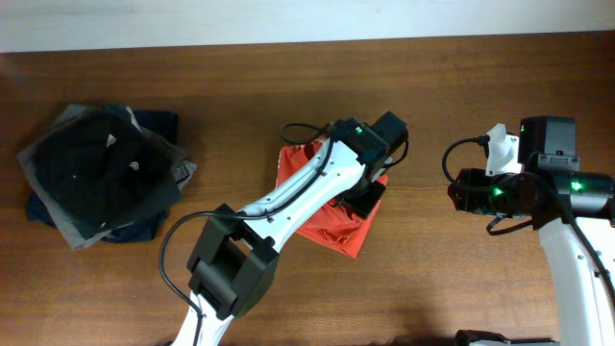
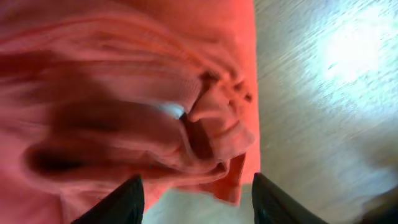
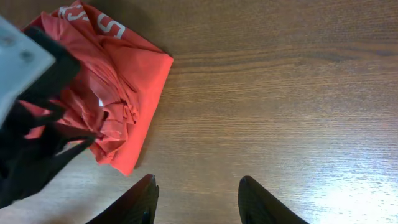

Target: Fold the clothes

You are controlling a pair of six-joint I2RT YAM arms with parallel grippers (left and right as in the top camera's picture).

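Robot lab or test cell, by the look: bare wood-grain bench [image 1: 461,86] against a pale wall [image 1: 288,19], left arm [image 1: 288,197] and right arm [image 1: 577,250] with loose black cables [image 1: 164,252] rising from its near edge, folded pile [image 1: 96,173] toward its left edge, shirt [image 1: 332,226] mid-bench.

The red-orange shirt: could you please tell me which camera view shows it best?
The right wrist view: the shirt lies mostly uncovered there, its outline and white lettering clear. Overhead, the left arm covers most of it, leaving only red edges. The left wrist view gives only a blurred close-up of its folds.
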